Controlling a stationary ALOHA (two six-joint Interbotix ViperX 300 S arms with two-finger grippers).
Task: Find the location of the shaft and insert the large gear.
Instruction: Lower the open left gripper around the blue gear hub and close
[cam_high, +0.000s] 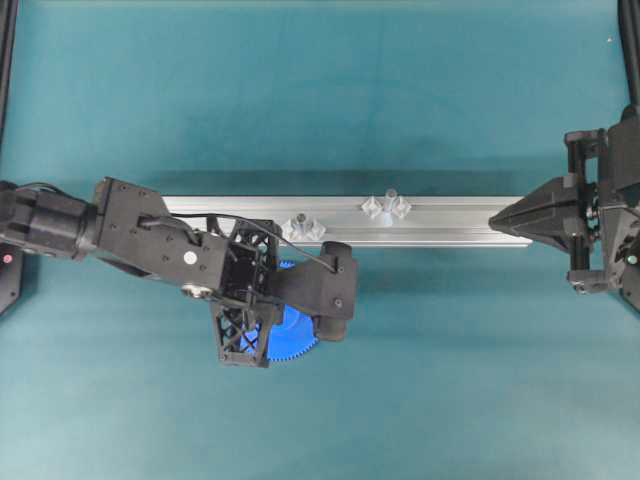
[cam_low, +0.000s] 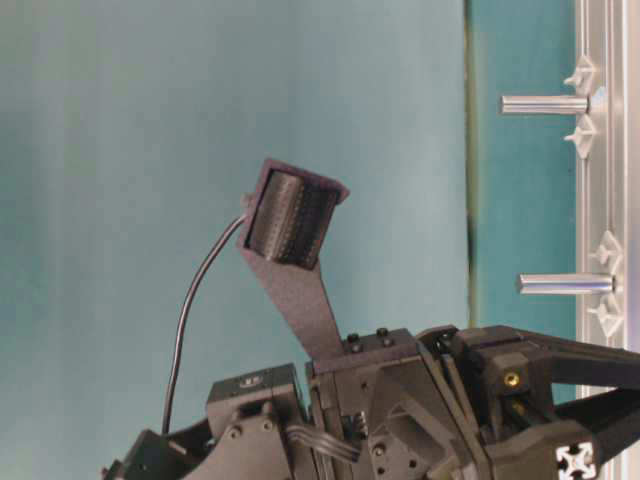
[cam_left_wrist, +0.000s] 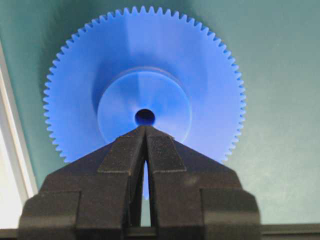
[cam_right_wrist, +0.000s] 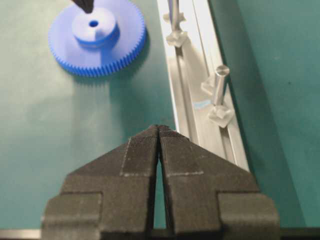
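While the large gear (cam_right_wrist: 96, 39) lies flat on the table (cam_high: 400, 350), the left tool (cam_left_wrist: 145, 131), pressed together, points at its hub; right tool (cam_right_wrist: 158, 131) is likewise pressed together.

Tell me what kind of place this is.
Likely a robotics lab test bench: a plain teal tabletop, an aluminium rail with upright pegs, a blue gear, and two robot arms.

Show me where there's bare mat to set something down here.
Open mat lies beyond the rail, and below it toward the right gripper. It is crowded where the left gripper hangs over the blue gear beside the two pegs.
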